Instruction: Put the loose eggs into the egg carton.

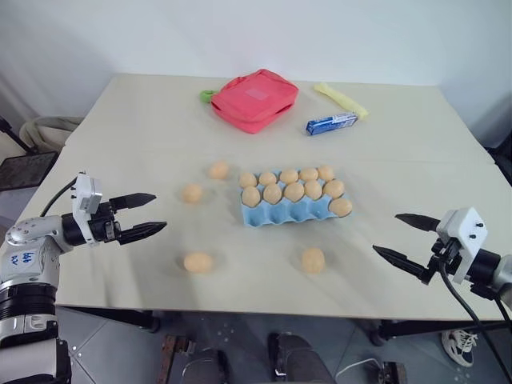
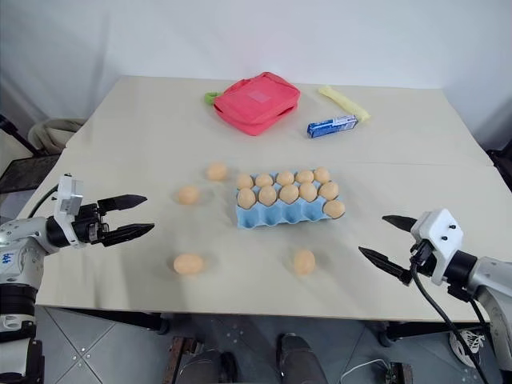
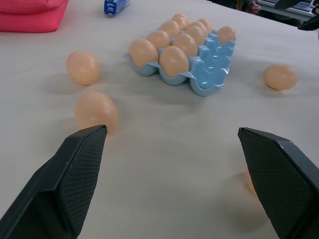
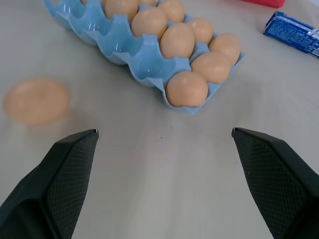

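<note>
Carton [image 1: 282, 214] holds eleven; four loose eggs [image 1: 198, 262] left (two nearest left gripper [image 1: 146, 216]). Left and right gripper [image 1: 406, 238] wide open, empty.

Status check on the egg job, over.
Both grippers, left and right, open, empty. Egg carton holds eleven; four loose eggs on table. Nothing blocking.
</note>
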Robot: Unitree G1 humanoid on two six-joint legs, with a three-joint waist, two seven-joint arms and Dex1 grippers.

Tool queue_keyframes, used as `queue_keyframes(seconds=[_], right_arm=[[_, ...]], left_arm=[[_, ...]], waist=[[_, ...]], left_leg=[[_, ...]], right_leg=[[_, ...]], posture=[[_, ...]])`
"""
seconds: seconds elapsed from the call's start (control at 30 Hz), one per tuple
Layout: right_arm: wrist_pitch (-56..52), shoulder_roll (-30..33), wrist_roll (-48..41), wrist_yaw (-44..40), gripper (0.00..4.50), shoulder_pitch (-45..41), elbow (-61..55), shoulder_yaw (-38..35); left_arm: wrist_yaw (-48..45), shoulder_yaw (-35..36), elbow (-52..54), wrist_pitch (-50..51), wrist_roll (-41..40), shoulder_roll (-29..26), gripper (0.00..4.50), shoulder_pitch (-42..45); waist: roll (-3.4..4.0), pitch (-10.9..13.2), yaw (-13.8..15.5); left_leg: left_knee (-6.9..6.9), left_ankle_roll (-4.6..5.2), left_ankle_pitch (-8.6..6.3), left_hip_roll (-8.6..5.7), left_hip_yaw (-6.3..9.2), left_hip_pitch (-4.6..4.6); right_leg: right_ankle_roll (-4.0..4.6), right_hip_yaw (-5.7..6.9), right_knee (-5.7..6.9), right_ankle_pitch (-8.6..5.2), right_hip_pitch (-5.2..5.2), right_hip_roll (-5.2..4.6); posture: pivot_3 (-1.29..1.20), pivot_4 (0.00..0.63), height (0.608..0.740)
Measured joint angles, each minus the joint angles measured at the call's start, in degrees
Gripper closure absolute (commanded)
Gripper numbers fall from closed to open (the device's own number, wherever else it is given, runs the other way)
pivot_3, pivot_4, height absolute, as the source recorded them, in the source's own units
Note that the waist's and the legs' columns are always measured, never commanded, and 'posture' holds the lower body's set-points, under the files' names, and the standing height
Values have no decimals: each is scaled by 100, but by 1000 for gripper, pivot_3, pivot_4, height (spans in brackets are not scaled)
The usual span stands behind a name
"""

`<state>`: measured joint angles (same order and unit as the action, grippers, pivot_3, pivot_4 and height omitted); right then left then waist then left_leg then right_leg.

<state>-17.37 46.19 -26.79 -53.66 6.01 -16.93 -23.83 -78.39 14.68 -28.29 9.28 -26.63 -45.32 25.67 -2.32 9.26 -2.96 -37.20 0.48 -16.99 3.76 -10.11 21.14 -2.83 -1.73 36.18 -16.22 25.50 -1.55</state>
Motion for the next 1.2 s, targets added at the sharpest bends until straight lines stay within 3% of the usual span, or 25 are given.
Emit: queue_keyframes(seconds=[0.3,0.47,0.83,1.2], right_arm=[[-457,-425,-596,581,0,583,-1203,-238],[-427,-566,-504,678,0,1183,-1577,-218],[-894,-1042,-350,1675,0,1011,-2138,790],[-1112,-1353,123,2125,0,787,-1851,1732]], left_arm=[[-641,8,-198,-255,-107,17,10,35],[-762,30,-401,-515,-134,17,10,-21],[-767,-168,-409,-1137,-678,70,10,-219],[-767,-734,-360,-1447,-1130,33,10,-460]], waist=[[1,0,0],[-1,-1,-4],[-2,-2,-8],[-3,-2,-13]], left_leg=[[0,0,0,0,4,1],[-3,3,-1,-1,4,2],[-2,3,1,-1,7,2],[-1,7,-1,-2,7,5]], right_leg=[[1,3,0,-1,-1,-2],[0,2,-1,0,-2,-1],[6,3,1,-1,-2,-5],[18,4,-7,-8,-2,-5]], posture=[[0,150,740],[0,150,740],[0,150,740],[0,150,740]])
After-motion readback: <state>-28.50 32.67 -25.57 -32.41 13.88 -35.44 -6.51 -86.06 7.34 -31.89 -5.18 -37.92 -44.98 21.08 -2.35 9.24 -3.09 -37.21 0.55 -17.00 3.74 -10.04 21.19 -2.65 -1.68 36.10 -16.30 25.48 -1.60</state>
